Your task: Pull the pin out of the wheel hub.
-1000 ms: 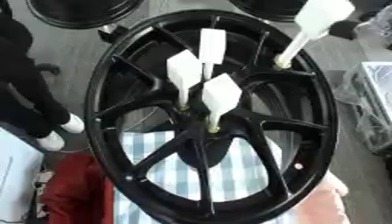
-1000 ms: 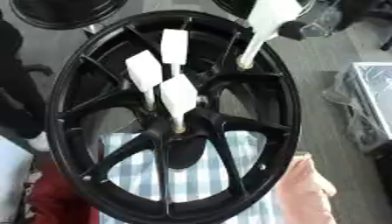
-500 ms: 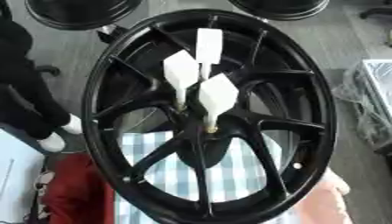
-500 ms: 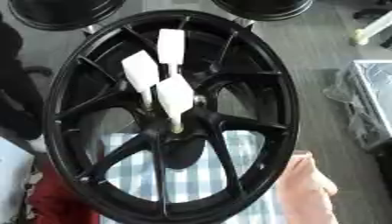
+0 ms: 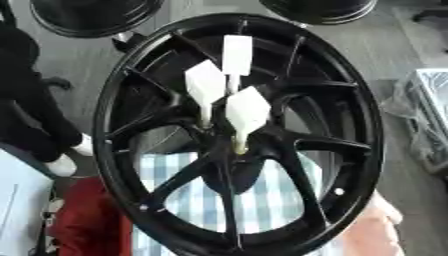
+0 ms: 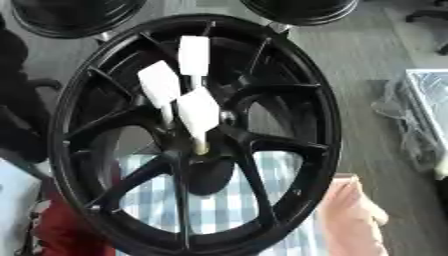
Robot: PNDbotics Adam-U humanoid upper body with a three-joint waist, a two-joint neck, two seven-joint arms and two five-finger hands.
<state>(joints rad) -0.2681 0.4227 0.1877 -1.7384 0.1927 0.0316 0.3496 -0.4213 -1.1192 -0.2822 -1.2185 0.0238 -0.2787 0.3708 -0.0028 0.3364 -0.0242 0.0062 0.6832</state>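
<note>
No robot hand or fingers show in either view, so their state cannot be told. Three white-handled pins (image 5: 248, 111) stand in the centre of the black wheel hub (image 5: 350, 150), which fills the frame, over a blue checked cloth (image 5: 192, 200) at lower centre.

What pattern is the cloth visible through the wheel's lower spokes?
Blue-and-white checks on the cloth, showing best in the left eye view behind the black wheel.
</note>
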